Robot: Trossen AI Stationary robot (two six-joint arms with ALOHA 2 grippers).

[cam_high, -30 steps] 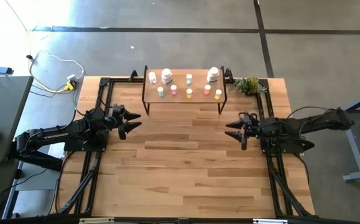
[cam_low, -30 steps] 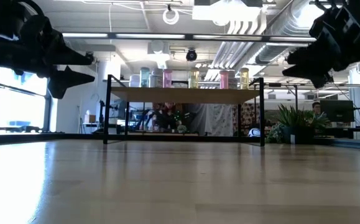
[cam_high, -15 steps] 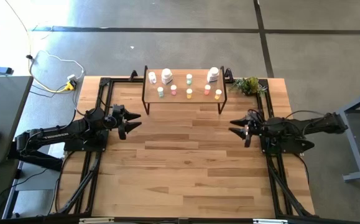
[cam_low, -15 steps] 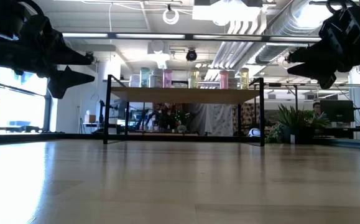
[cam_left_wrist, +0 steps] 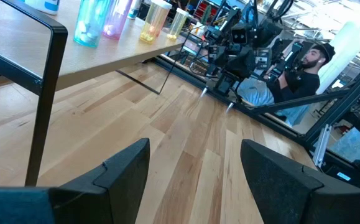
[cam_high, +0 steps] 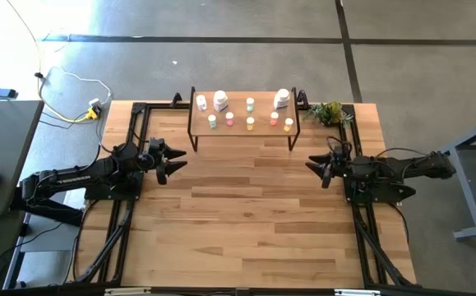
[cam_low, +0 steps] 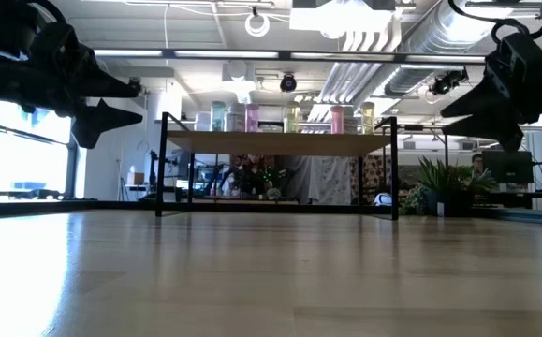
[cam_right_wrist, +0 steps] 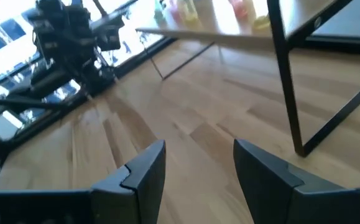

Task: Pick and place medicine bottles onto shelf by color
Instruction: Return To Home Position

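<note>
Drawn back since a second ago, the right end effector (cam_high: 316,172) has slid a little further toward its own side; the left end effector (cam_high: 180,160) has not shifted.

Nearest, the front half of the bench shows light wood planks. Midway across it the 2 arms face each other, well apart, each raised above the wood. The left end effector's fingers (cam_left_wrist: 127,171) are spread apart, with only planks in the gap. The right end effector's fingers (cam_right_wrist: 143,167) are likewise spread and hold nothing.

Beyond them, at the bench's far edge, stands the shelf (cam_high: 238,105) on thin black legs. All 9 medicine bottles (cam_high: 219,101) stand upright on its top. The row nearer the arms has 5 small ones: pale green, pink, yellow, pink, yellow, from the left arm's end to the right arm's. The far row has 2 white ones at the left arm's end, 1 small pale green one near the middle and 1 white one at the right arm's end.

Just beside the shelf's right end, a small green plant (cam_high: 328,112) sits at the bench's far corner. Farther off, past the right arm in the left wrist view, a person (cam_left_wrist: 307,65) shows in the room.
</note>
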